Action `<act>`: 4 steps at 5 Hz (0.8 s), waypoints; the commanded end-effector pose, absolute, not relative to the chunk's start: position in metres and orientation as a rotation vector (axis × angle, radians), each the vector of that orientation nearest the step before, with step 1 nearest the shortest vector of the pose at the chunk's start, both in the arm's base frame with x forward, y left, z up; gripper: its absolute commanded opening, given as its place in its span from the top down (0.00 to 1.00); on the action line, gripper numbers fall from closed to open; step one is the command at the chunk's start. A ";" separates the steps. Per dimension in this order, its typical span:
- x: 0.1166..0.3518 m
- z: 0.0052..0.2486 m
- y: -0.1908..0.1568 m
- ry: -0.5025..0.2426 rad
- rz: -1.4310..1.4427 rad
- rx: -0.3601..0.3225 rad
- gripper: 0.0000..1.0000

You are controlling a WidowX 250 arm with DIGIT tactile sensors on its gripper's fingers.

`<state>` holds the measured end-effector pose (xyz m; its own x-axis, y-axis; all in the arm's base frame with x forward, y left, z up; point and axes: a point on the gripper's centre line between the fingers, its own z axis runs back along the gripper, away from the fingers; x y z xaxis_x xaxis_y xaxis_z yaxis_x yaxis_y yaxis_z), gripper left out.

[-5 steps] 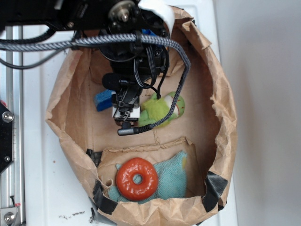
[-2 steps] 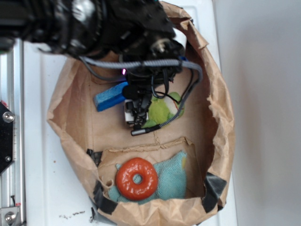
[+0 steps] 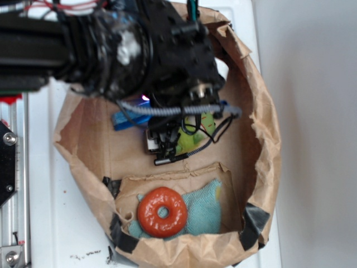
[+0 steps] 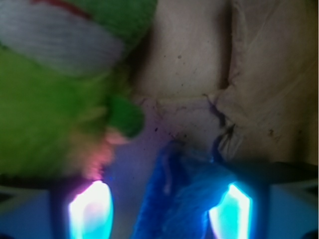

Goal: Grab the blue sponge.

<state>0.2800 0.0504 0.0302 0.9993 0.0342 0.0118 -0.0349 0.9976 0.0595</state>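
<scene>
Setting: a crumpled brown paper bag [image 3: 262, 139] lies open on a white worktop [image 3: 42, 184], with the black robot arm [image 3: 83, 47] reaching in from 10 o'clock
Tool [image 4: 159, 214]: low inside the bag; in the wrist view its two fingertips [image 4: 89, 211] glow cyan at the bottom edge and stand apart
Blue sponge [image 4: 172, 199]: in the wrist view it lies between the two glowing tips, closer to the one at 5 o'clock; whether either tip touches it cannot be told through the blur; in the exterior view only its end [image 3: 125, 119] shows, at 9 o'clock of the tool body, the rest hidden under the arm
Green plush toy [image 4: 55, 109]: fills the wrist view from 9 to 11 o'clock, just beside the sponge; in the exterior view it peeks out at 3 o'clock of the tool
Orange ring [image 3: 162, 211]: at 6 o'clock in the bag, resting on a pale teal cloth [image 3: 206, 209], well apart from the tool
</scene>
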 end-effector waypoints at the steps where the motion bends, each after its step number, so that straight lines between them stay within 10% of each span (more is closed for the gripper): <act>1: 0.290 0.068 0.043 -0.120 0.005 0.067 1.00; 4: 0.280 0.172 0.041 -0.280 0.011 -0.127 1.00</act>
